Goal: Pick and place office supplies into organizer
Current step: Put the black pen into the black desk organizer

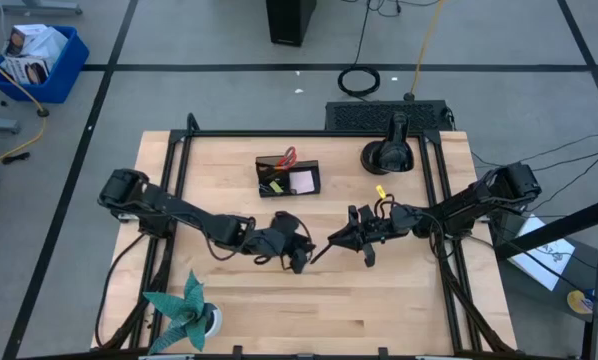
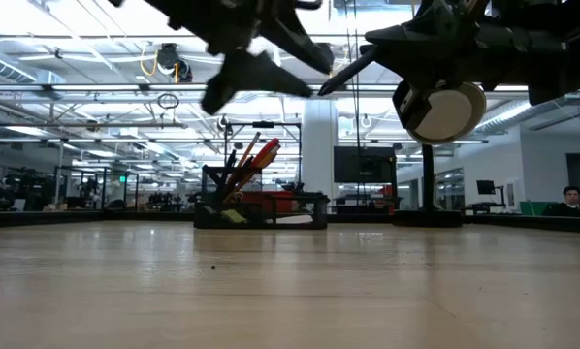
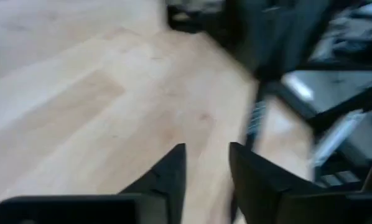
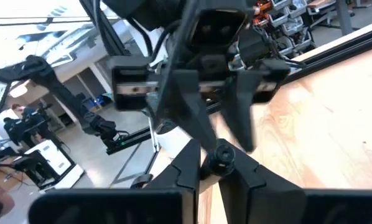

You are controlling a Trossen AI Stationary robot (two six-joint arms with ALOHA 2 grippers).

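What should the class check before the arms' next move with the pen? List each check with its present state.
1. Right claw shut on the pen: ok.
2. Left claw open, nothing between its fingers: ok.
3. Pen lifted off the table: ok, both claws hang above it in the low view.
4. Left claw clear of the pen: cannot tell, it faces the pen closely.
5. Organizer upright on the table: ok.
6. Room left in the organizer: cannot tell.
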